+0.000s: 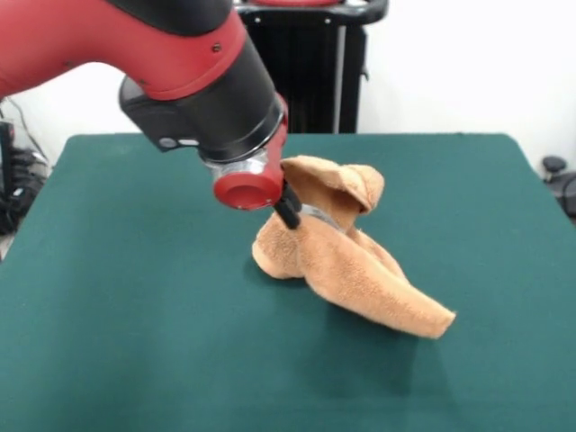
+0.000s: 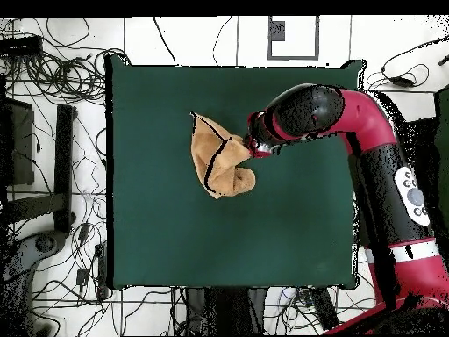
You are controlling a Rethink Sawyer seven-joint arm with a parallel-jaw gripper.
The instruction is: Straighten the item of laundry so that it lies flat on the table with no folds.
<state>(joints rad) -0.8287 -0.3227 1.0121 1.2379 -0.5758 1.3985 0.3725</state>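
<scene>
Far from flat: hand towel (image 1: 346,261) bunched and peaked near mid-surface (image 1: 117,306). Fingers (image 1: 290,214) apparently pinching its raised fold. Spreading still undone.

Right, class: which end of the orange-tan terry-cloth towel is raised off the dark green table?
The bunched end at the black gripper stands up; the towel's tapered end points away and is also raised above the green table.

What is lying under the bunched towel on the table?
Under the towel only the green table shows around its edges. The towel is partly lifted by the gripper; whatever its folds cover, neither view shows.
</scene>
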